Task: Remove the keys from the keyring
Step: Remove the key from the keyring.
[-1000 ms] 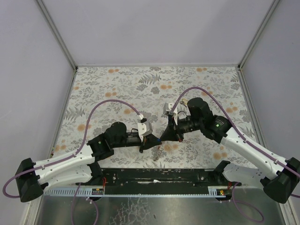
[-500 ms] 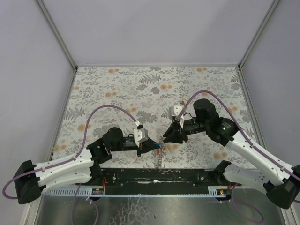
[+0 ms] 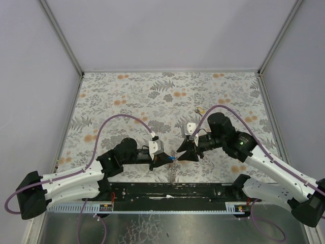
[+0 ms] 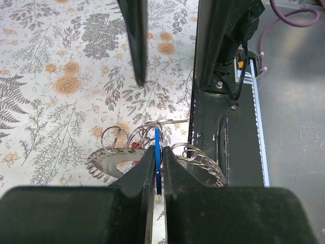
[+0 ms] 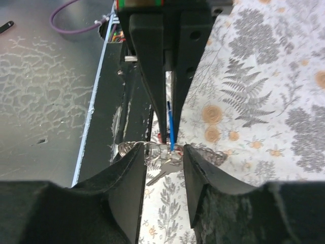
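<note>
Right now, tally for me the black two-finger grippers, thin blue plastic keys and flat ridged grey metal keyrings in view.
Black two-finger grippers: 2 (left gripper, right gripper)
Thin blue plastic key: 1
Flat ridged grey metal keyring: 1
Total: 4

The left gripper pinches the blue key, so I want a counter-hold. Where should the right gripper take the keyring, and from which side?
Probably the ridged band of the keyring where it juts out beside the blue key, clear of the left gripper. It seems to hang nearly upright, so come from the side, opposite the left gripper, one jaw through the hole.
</note>
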